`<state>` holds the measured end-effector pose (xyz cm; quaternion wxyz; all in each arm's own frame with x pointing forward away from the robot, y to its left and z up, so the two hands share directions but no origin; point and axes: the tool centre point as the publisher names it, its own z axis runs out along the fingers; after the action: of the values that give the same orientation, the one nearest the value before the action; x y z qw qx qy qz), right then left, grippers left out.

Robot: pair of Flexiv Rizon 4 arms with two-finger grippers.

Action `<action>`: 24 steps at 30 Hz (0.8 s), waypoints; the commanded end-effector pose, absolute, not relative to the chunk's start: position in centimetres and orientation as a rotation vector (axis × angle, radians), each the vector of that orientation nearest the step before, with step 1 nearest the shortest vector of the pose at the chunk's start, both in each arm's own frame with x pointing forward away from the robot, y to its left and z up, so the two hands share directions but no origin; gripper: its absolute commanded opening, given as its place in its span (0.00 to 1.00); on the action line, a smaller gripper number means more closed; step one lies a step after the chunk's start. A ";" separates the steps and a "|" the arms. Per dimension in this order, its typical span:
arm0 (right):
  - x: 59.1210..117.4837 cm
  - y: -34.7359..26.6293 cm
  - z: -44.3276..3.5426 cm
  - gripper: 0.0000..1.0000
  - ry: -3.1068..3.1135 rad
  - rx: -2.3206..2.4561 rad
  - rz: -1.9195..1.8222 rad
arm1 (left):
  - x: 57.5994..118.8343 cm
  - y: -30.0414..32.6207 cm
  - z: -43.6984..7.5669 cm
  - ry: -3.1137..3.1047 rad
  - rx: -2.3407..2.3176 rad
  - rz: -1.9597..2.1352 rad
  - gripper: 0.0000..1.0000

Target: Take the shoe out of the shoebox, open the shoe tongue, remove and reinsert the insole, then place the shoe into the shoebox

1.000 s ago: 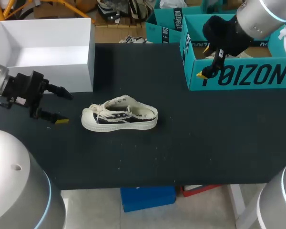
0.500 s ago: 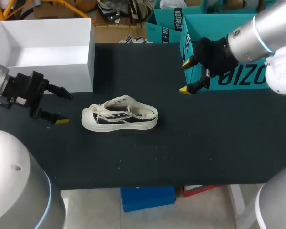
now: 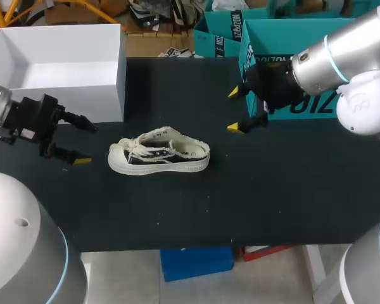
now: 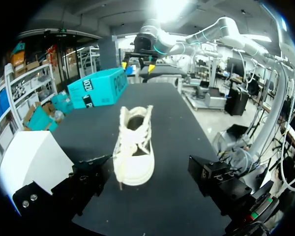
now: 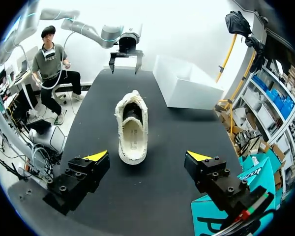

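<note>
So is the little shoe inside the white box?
No, the shoe sits on its sole on the black table, out in front of the white box.

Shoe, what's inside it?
A pale insole lies flat inside the shoe. Toward the toe it is dark and covered over, so nothing can be seen there.

The black table (image 3: pixel 272 190) bears a white box (image 3: pixel 63 101), a teal shoebox (image 4: pixel 98 88) and — between them — a shoe (image 3: pixel 158 154).
</note>
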<state>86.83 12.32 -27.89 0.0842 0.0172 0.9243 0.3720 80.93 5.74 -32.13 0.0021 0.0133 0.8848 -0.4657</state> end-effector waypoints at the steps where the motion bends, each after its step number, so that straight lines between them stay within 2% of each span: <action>1: 87.0 12.5 -27.9 1.00 2.761 0.052 1.106 | 80.8 5.7 -32.2 2.773 0.041 -1.455 1.00; 24: 86.4 18.7 -33.4 1.00 2.677 -0.064 1.390 | 80.8 5.7 -32.2 2.773 0.041 -1.455 1.00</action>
<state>85.73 17.57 -32.16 0.0647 -0.0216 0.8887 0.4533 80.92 5.74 -32.12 0.0021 0.0133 0.8849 -0.4656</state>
